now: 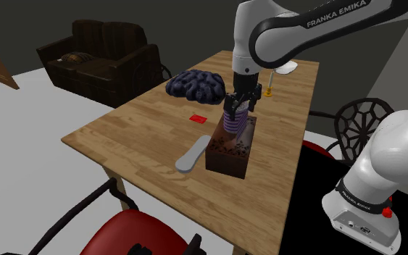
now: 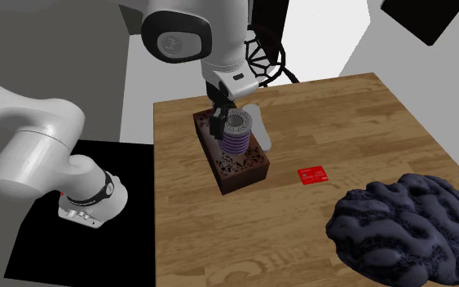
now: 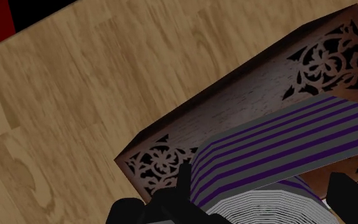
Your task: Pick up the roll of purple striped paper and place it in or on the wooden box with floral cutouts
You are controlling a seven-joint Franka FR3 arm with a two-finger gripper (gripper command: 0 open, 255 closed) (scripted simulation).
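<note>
Roll [image 1: 236, 116] [image 2: 236, 130] [image 3: 279, 146]: one. It is a cylinder of wound paper with purple and grey stripes running around it, and pale coiled layers are showing at its end. I am gripping it in my pincer [image 1: 240, 103] [image 2: 226, 122] [image 3: 266, 197], one black finger pressing on each side near its upper end. It is hanging upright over the box [image 1: 227, 161] [image 2: 240, 167] [image 3: 165, 159], its lower end at the closed top. I cannot tell whether it is touching the top.

Box: one. It is dark brown wood, rectangular, with floral fretwork piercing its top.

It is sitting on one table [image 1: 144, 123] [image 2: 219, 236] of light planked wood with visible grain.

One white flat strip [image 1: 190, 156] [image 2: 264, 134] with rounded ends is lying just beside the box. One small red flat card [image 1: 197, 118] [image 2: 312, 174] is lying near it. One dark blue lumpy mass [image 1: 197, 85] [image 2: 411, 224], folded like a brain, is lying farther off.

Around the table three chairs are standing, one with a red seat [image 1: 137, 235] and one with a black lattice back [image 1: 358, 123]. One dark brown sofa [image 1: 101, 54] is standing beyond.
</note>
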